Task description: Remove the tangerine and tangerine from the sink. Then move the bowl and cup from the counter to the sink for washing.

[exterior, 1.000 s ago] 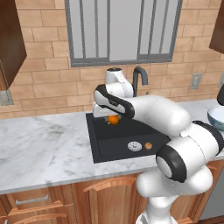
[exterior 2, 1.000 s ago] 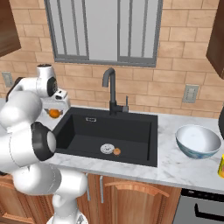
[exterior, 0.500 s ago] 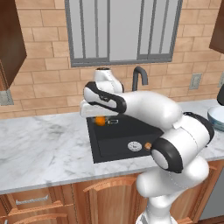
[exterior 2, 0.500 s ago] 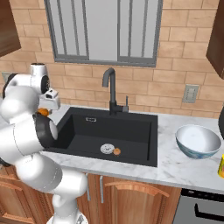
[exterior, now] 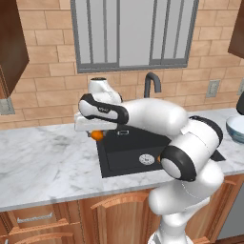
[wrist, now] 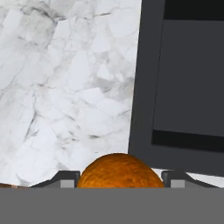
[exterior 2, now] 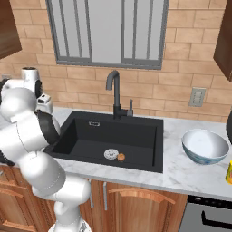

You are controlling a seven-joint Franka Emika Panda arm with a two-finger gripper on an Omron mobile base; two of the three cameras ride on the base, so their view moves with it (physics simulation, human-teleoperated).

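Observation:
My gripper (exterior: 97, 135) is shut on the bright orange tangerine (wrist: 119, 173), whose top bulges between the two dark fingertips (wrist: 65, 179) in the hand view. It hangs over the left rim of the black sink (exterior: 128, 148), with the white marble counter (wrist: 65, 87) just beyond. The duller tangerine (exterior 2: 121, 157) lies on the sink floor beside the silver drain (exterior 2: 110, 154). On the counter right of the sink stands the white bowl (exterior 2: 205, 146). The yellow cup (exterior 2: 229, 172) peeks in at the right edge.
A dark curved faucet (exterior 2: 114, 93) rises behind the sink against the brick wall. Wooden cabinets (exterior: 109, 217) run under the counter. The arm's white links (exterior: 157, 116) arch over the basin. A broad stretch of marble (exterior: 43, 162) spreads left of the sink.
The arm has swung left, carrying the bright tangerine from above the basin to the sink's left rim. The other tangerine, bowl and cup have stayed put.

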